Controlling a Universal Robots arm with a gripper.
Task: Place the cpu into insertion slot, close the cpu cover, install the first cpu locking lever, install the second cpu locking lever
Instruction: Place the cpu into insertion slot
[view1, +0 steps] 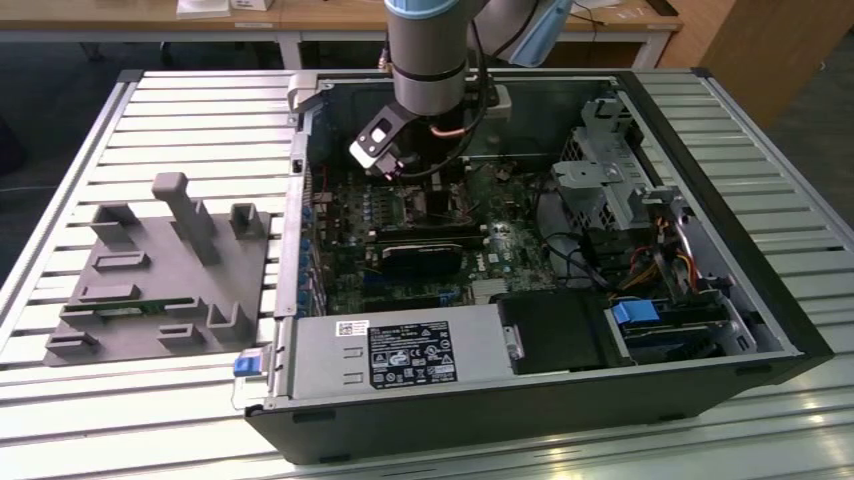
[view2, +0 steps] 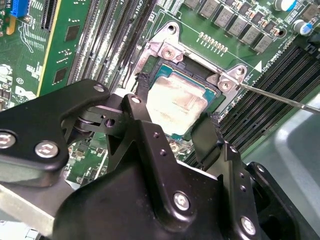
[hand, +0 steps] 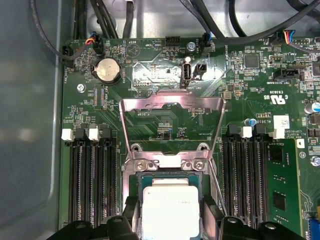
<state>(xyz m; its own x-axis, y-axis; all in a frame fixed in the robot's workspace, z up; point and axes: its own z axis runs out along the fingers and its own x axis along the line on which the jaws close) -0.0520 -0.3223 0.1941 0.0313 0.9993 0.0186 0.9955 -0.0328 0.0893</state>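
The cpu (view2: 172, 107) (hand: 170, 212), a square chip with a dull silver top, sits level in or just over the black-framed insertion slot (hand: 136, 181) (view2: 150, 67). My gripper (view2: 176, 100) (hand: 170, 220) (view1: 424, 185) hangs low inside the open computer case, and its black fingers (view2: 142, 107) stand open beside two opposite edges of the chip. The cpu cover (hand: 170, 102), a thin silvery frame plate, stands swung back off the socket toward the coin battery. A thin wire locking lever (view2: 280, 97) (hand: 215, 175) sticks out beside the socket, unlatched.
Long black memory slots (hand: 90, 180) flank the socket, one holding a green module (hand: 277, 192) (view2: 55, 55). Cables (hand: 100, 20) run along the case wall. In the exterior view a grey fixture (view1: 160, 270) lies at the left, a power supply (view1: 387, 355) at the front.
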